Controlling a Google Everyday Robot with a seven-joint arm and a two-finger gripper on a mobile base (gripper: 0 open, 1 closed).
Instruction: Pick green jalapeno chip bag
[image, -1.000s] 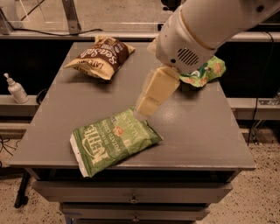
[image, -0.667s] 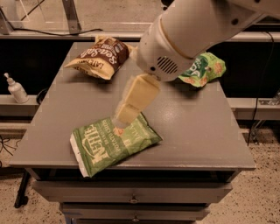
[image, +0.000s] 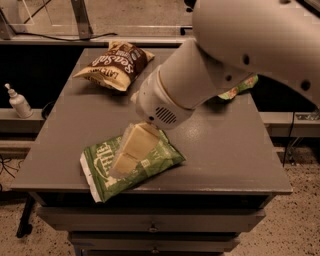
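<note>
The grey tabletop (image: 235, 160) sits on a cabinet with drawers (image: 150, 227) under its front edge. A brown and cream bag (image: 112, 65) lies flat at the back left, slightly askew. A small bright-green bag (image: 241, 86) peeks out at the right rear edge, mostly hidden. Off to the left, well apart, what looks like a white pump bottle (image: 18, 102) stands upright on a lower ledge. The pincer (image: 126, 159) is low over the front left.

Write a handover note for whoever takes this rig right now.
End effector: low over the middle of the green jalapeno chip bag; contact unclear.
Bag: flat on the table, near the front edge, not lifted.
Others: brown bag back left; small green bag back right, partly behind the arm.
Left: secure a grasp, then lift.
</note>
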